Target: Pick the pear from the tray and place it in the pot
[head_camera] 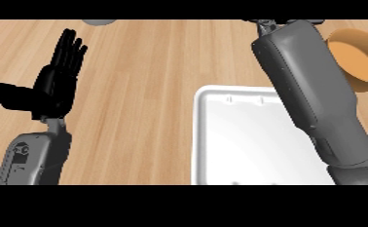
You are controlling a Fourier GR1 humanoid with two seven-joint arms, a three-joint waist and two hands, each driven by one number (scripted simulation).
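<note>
Nearest the eye in the head view are the two grey forearms, coming in from the lower edge; the right forearm is the larger in the frame, rising from the lower right corner and slanting up and slightly leftward to the top edge, where only a dark bit of its wrist shows; the right hand lies beyond that edge, so whether it is spread, closed or clamped on anything cannot be told. The left forearm sits in the lower left corner, and above it the black left hand stands upright with its fingers straight and apart, thumb out toward the left edge, holding nothing and resting well clear of everything else. Between the two arms, toward the lower right, a white tray lies flat on the pale wooden bench; its left rim and upper left corner are plain, while the right forearm crosses over its right side and hides that part. At the right edge a round orange pot shows only in part, its left side covered by the same forearm. A small grey rounded object peeps in at the top edge, above the left hand. The pear cannot be seen in this view; where it lies cannot be told.
</note>
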